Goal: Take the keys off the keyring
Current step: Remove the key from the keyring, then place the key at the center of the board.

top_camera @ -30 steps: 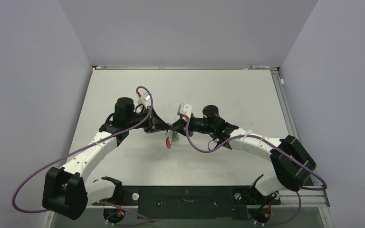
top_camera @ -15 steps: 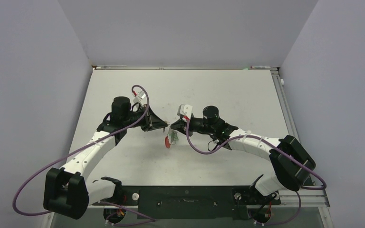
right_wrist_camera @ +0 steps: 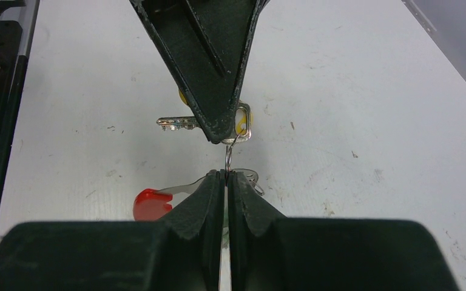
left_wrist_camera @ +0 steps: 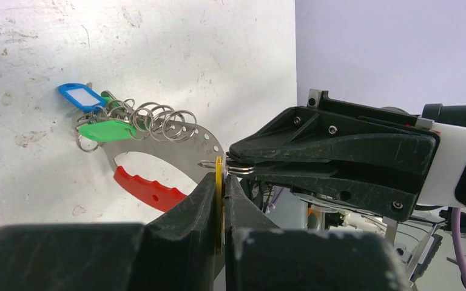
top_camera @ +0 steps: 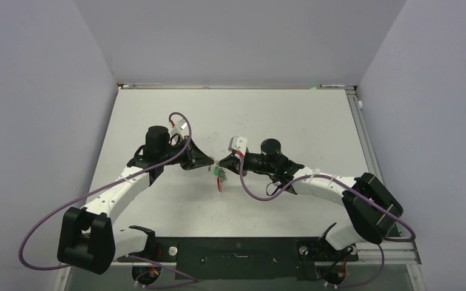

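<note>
My left gripper (left_wrist_camera: 220, 179) is shut on a thin yellow key tag (left_wrist_camera: 219, 173). Its silver key (right_wrist_camera: 176, 123) sticks out sideways in the right wrist view. My right gripper (right_wrist_camera: 226, 176) faces it tip to tip, shut on a small wire ring (right_wrist_camera: 227, 159) that joins the tag to the keyring (left_wrist_camera: 188, 136). The keyring is a curved silver plate with a red handle (left_wrist_camera: 148, 189). It hangs below both grippers, above the table. Blue (left_wrist_camera: 80, 97) and green (left_wrist_camera: 106, 130) key tags hang on its far end among several small rings. From above, the two grippers meet mid-table over the keyring (top_camera: 220, 179).
The white table (top_camera: 279, 115) has purple walls on three sides and a metal rail (top_camera: 364, 139) along its right edge. Purple cables loop off both arms. The arm bases stand on a black bar (top_camera: 236, 250) at the near edge.
My right gripper has shut on the small ring. The left gripper drew a little to the left, then stayed about there. The hanging keyring shifted slightly right.
</note>
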`<action>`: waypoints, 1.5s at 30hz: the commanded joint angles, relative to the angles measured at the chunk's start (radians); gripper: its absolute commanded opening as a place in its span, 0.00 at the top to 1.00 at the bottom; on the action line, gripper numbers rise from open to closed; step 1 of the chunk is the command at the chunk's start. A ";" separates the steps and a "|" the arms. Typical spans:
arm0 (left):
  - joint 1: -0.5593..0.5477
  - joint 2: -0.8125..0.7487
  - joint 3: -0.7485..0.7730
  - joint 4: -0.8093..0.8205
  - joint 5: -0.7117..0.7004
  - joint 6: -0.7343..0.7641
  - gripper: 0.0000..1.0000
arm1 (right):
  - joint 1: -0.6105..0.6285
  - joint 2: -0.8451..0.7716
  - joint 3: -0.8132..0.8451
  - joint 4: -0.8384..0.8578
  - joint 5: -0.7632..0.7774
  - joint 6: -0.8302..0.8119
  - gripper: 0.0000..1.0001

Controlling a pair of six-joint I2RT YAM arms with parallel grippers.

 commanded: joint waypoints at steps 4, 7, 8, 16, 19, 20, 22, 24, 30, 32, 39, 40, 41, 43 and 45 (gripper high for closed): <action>0.004 0.019 -0.001 0.080 -0.015 -0.022 1.00 | -0.015 -0.018 -0.008 0.113 -0.039 0.009 0.95; 0.003 0.023 -0.001 0.081 -0.016 -0.020 1.00 | -0.022 -0.017 -0.009 0.114 -0.042 0.012 0.95; 0.003 0.024 -0.002 0.080 -0.017 -0.018 1.00 | -0.025 -0.016 -0.008 0.113 -0.043 0.014 0.95; 0.075 0.010 0.039 -0.050 -0.068 0.130 1.00 | -0.043 -0.011 -0.004 0.100 -0.041 0.034 0.95; 0.139 0.023 0.112 -0.243 -0.157 0.333 1.00 | -0.049 -0.011 0.000 0.087 -0.040 0.039 0.95; 0.161 0.034 0.137 -0.300 -0.179 0.402 1.00 | -0.051 -0.012 0.001 0.083 -0.037 0.041 0.95; 0.205 0.057 0.184 -0.417 -0.238 0.524 1.00 | -0.056 -0.011 0.002 0.075 -0.029 0.051 0.95; 0.246 0.078 0.214 -0.481 -0.281 0.622 1.00 | -0.062 -0.009 0.009 0.057 -0.028 0.057 0.95; 0.339 0.181 0.299 -0.625 -0.312 0.797 1.00 | -0.076 0.005 0.098 -0.137 -0.002 0.025 0.95; 0.354 0.188 0.297 -0.607 -0.332 0.815 1.00 | -0.080 0.015 0.135 -0.210 0.014 0.017 0.95; 0.378 0.178 0.229 -0.425 -0.371 0.816 1.00 | -0.083 0.091 0.327 -0.496 0.061 -0.004 0.95; 0.377 0.192 0.233 -0.414 -0.382 0.817 1.00 | -0.084 0.092 0.340 -0.504 0.066 0.008 0.95; 0.377 0.209 0.242 -0.414 -0.389 0.822 1.00 | -0.084 0.088 0.351 -0.514 0.070 0.019 0.95; 0.378 0.243 0.264 -0.421 -0.429 0.867 1.00 | -0.087 0.082 0.379 -0.573 0.083 0.019 0.95; 0.378 0.269 0.280 -0.412 -0.482 0.898 1.00 | -0.108 0.093 0.422 -0.659 0.099 0.010 0.95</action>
